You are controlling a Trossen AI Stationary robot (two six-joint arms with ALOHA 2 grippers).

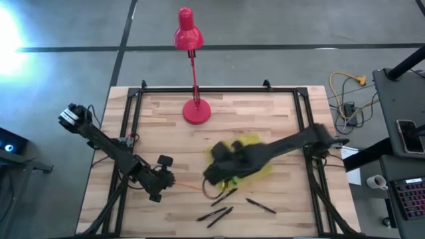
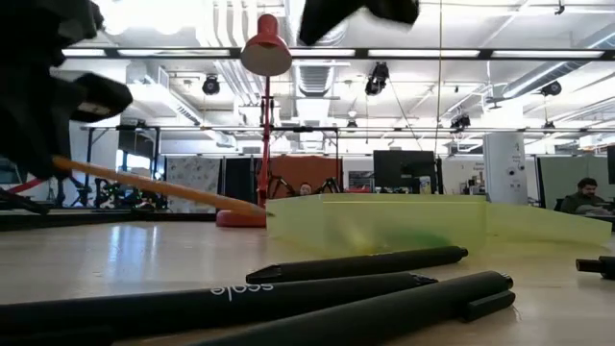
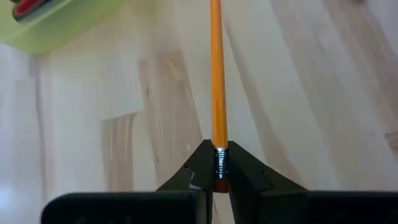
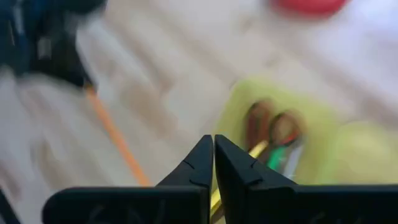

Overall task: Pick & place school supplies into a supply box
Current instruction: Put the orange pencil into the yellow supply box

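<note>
The translucent yellow-green supply box (image 1: 255, 154) lies open mid-table; the right wrist view shows red-handled scissors (image 4: 273, 127), a green marker (image 4: 280, 157) and a yellow pencil (image 4: 255, 151) inside it. My left gripper (image 1: 161, 179) is left of the box, shut on an orange pencil (image 1: 189, 186). My right gripper (image 1: 216, 174) hovers over the box's near-left corner with its fingers shut (image 4: 213, 149) and nothing between them that I can see. Several black pens (image 1: 226, 196) lie flat on the table nearer than the box. My left gripper pinches the orange pencil at its eraser end, on the metal ferrule (image 3: 219, 163), between the two fingertips. The pencil runs straight out ahead along the fingers, toward the table's right. In the low view it slants down from the gripper toward the box (image 2: 163, 185); whether its tip touches the table I cannot tell.
A red desk lamp (image 1: 196, 111) stands on its round base at the table's far middle, its head beyond the far edge. Black pens (image 2: 356, 264) lie close in front of the low camera. Bare wood (image 1: 166, 126) lies left of and beyond the box. Black frame rails (image 1: 133, 119) run along the table's sides.
</note>
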